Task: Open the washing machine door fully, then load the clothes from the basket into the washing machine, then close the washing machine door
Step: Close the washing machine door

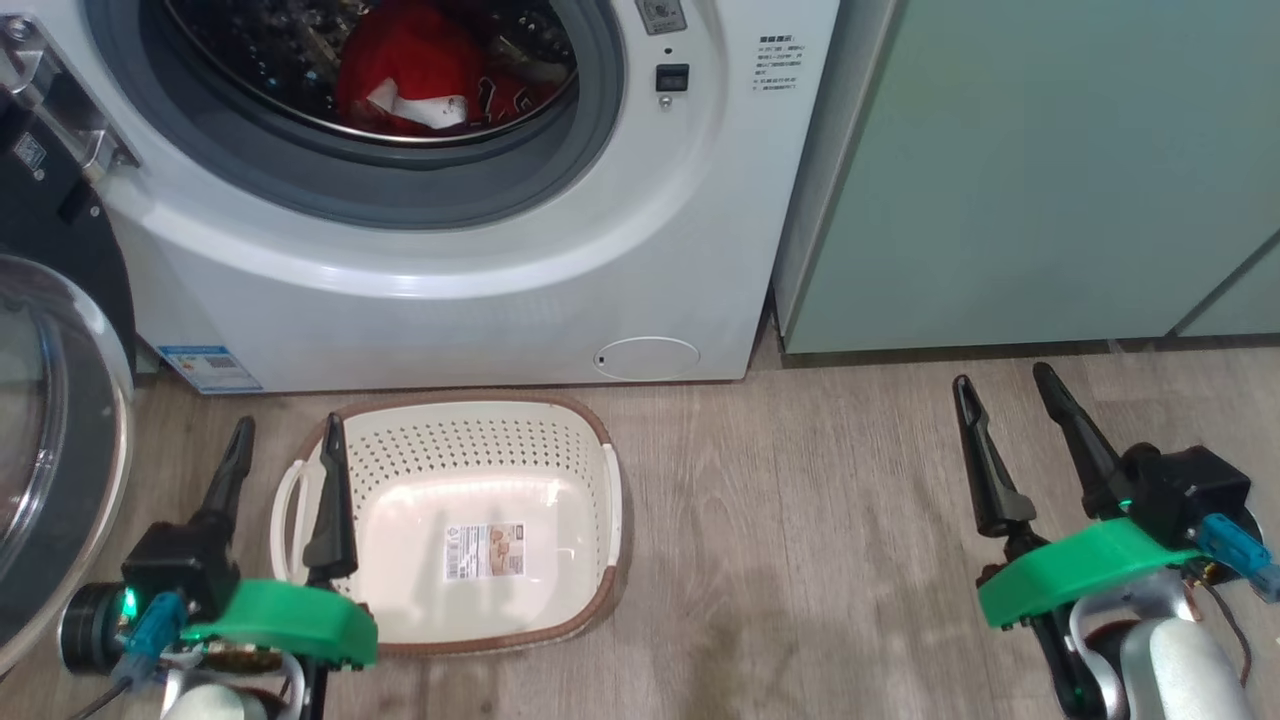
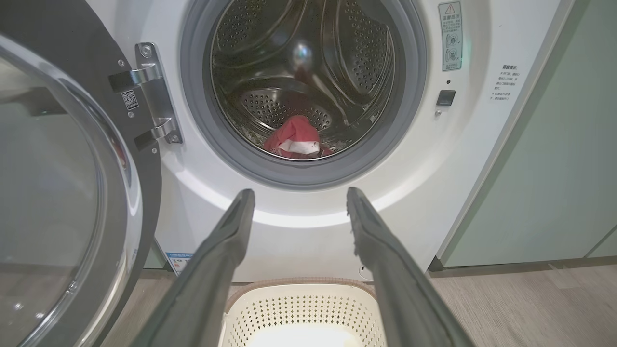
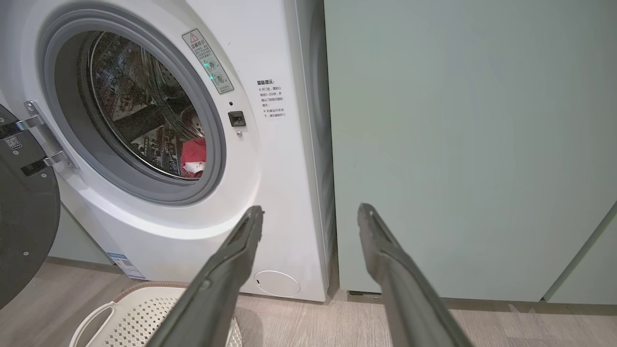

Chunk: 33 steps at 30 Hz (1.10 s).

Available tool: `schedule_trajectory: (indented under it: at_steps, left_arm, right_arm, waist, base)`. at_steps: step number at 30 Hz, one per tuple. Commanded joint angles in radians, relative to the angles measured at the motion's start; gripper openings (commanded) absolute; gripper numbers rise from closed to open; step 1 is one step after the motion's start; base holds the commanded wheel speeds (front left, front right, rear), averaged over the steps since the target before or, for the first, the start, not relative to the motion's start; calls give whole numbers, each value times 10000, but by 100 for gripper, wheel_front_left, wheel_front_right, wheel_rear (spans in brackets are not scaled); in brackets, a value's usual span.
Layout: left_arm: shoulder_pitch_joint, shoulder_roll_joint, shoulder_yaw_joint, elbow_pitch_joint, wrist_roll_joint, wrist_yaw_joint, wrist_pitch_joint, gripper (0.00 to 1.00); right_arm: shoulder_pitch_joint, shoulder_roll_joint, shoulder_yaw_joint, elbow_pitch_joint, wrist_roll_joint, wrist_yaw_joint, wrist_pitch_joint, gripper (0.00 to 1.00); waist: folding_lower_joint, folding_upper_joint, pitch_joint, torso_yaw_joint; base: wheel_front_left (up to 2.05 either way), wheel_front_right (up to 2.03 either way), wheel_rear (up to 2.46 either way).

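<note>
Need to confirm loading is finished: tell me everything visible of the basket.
The basket is cream-white perforated plastic, rounded rectangular, with brown rim, white side handles and a label inside. It stands upright and empty on the wood floor before the washing machine. The left gripper overlaps its left edge; contact unclear.

Ahead of me on my right stands a pale green cabinet [image 1: 1050, 170], its front flat, matt and plain. A thin slanting seam [image 1: 1225, 285] crosses its lower right part. I take it for the edge between two doors, though I cannot be sure from this angle. Along the cabinet's foot runs a dark recessed strip [image 1: 950, 349]. Below that lies the floor [image 1: 800, 520], grey-brown wood-look planks, faintly streaked with darker marks in places.
</note>
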Motion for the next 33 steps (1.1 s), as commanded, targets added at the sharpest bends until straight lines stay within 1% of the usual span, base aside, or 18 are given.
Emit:
schedule_trajectory:
  at_steps: [1,7,16,21,27,33]
  left_arm:
    - [-355,228,333,-271,116,45,17,100]
    - [-358,267,306,-290,98,53,13,100]
    - [-343,311,249,-328,79,46,-2,100]
    - [-335,329,227,-355,70,38,-41,100]
    - [-330,360,188,-341,32,26,-34,100]
    - [-329,383,163,-301,-20,29,-9,100]
  right_arm:
    - [-49,-29,184,-321,-10,0,-102,100]
    - [-4,-29,152,-348,13,0,-98,100]
    - [65,-29,129,-339,52,0,-100,100]
    - [117,-29,93,-328,79,0,-108,100]
    - [162,-29,75,-314,121,0,-106,100]
    - [206,-29,54,-284,159,0,-118,100]
  waist:
    - [0,0,-38,17]
    - [0,0,-107,46]
    - [0,0,-212,85]
    - [0,0,-294,128]
    - [0,0,-372,192]
    - [0,0,-438,263]
  base:
    - [-82,82,0]
    - [-130,130,0]
    - [-201,201,0]
    - [-155,155,0]
    - [-80,80,0]
    - [0,0,0]
